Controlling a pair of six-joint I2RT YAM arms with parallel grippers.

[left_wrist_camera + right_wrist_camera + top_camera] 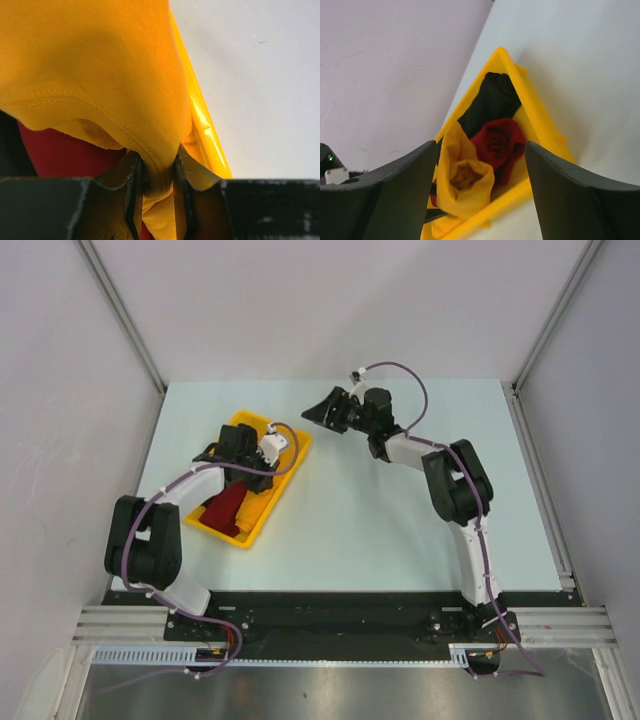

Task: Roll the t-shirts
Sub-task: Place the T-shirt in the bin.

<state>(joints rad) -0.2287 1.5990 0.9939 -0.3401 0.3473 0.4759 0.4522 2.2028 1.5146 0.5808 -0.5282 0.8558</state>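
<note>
While the left gripper (159,172) pinches a fold of the mustard-orange t-shirt (100,65) inside the yellow tray (540,122), the dark red roll (497,145) and black roll (492,102) lie alongside; the right gripper (322,412), at the tray's 2 o'clock, hangs spread, holding nothing.

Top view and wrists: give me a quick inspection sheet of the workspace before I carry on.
Surface: pale table, yellow tray on its left half.
Job's things: mustard shirt, red roll and black roll, all in the tray.
Clutter: nothing seen.
Grippers: left gripper shut on the mustard shirt; right gripper open, empty, facing the tray.
Cables: purple cable along each arm.
Surroundings: white walls, metal frame posts.
</note>
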